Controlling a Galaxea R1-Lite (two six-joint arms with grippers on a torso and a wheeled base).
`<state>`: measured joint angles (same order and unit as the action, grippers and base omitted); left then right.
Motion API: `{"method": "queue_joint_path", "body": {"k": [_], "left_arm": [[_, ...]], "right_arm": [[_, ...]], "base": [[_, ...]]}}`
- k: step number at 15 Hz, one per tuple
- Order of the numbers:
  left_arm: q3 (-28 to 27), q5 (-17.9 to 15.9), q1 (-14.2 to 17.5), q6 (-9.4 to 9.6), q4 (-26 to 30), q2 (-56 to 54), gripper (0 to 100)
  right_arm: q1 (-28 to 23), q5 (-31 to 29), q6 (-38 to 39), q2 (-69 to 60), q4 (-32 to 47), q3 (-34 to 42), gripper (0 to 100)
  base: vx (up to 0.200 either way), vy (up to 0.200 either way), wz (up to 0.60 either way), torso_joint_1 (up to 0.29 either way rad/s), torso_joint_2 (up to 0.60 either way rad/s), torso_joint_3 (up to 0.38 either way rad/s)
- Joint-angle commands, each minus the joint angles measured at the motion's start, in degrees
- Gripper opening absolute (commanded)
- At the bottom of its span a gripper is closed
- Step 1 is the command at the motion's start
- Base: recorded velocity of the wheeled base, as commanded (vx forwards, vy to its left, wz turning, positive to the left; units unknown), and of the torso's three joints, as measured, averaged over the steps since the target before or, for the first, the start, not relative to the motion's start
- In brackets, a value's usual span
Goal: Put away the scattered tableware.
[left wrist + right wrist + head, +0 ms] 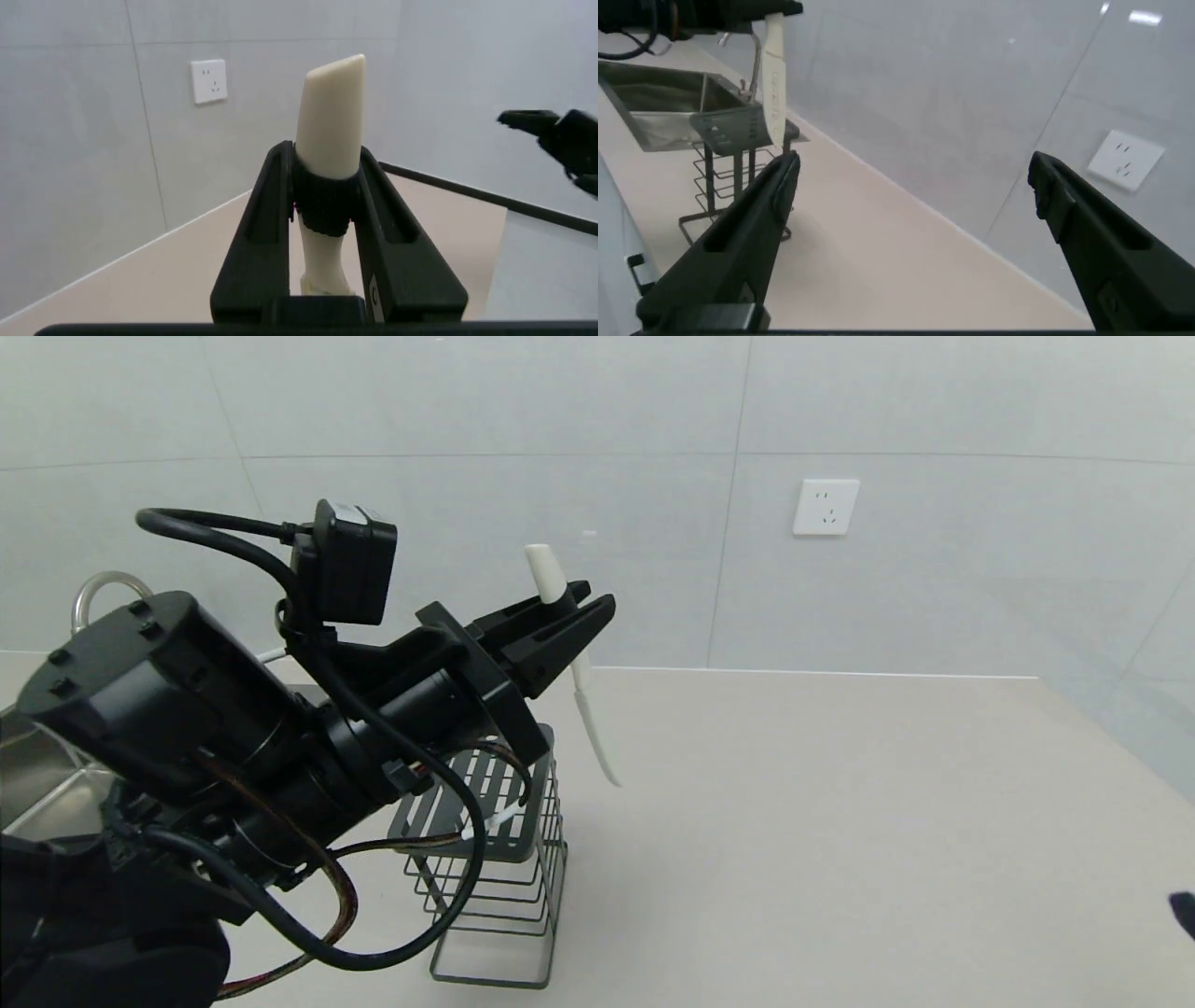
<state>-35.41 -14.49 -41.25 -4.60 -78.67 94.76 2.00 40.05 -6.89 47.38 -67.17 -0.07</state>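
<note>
- Left gripper [588, 602]: pinches white utensil [544, 569] by its handle, thin end hanging down near wire rack [504, 887].
- Right gripper [913, 168]: fingers spread apart, above counter [840, 821].

Knife [586, 709] above rack [504, 905] beside sink [37, 784]

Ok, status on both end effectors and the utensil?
Left end effector shut on white utensil, raised near wire rack. Right end effector open, empty. No obstruction seen.

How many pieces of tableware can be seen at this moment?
1 for certain: a cream-white knife clamped blade down in the left gripper, above the dark wire rack. The arm may hide others in the rack.
</note>
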Motion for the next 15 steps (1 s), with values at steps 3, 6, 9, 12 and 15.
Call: {"method": "queue_joint_path", "body": {"k": [3, 6, 9, 12, 15], "left_arm": [[0.08, 0.17, 1.7, 0.03, -0.08, -1.59, 0], [0.08, 0.08, 2.76, 0.03, -0.17, -1.59, 0], [0.08, 0.08, 3.9, 0.03, 0.27, -2.12, 0], [0.08, 0.78, 6.27, 0.9, 0.88, -2.38, 0], [0.08, 4.3, 7.06, 1.96, 5.1, -4.76, 0]], "right_arm": [[-1.21, -0.41, -0.85, -38.33, 27.27, 0.07, 100], [-2.09, -4.01, -0.5, -47.38, 38.34, 0.07, 100], [-2.09, -10.08, -0.67, -47.38, 46.78, 0.07, 100], [-2.09, -34.25, 1.53, -47.38, 66.47, -0.28, 100], [-2.09, -38.46, 6.27, -47.38, 67.17, -0.01, 100]], "base": [[0.0, 0.0, 0.0, 0.0, 0.0, 0.0], [0.0, 0.0, 0.0, 0.0, 0.0, 0.0], [0.0, 0.0, 0.0, 0.0, 0.0, 0.0], [0.0, 0.0, 0.0, 0.0, 0.0, 0.0], [0.0, 0.0, 0.0, 0.0, 0.0, 0.0]]}}
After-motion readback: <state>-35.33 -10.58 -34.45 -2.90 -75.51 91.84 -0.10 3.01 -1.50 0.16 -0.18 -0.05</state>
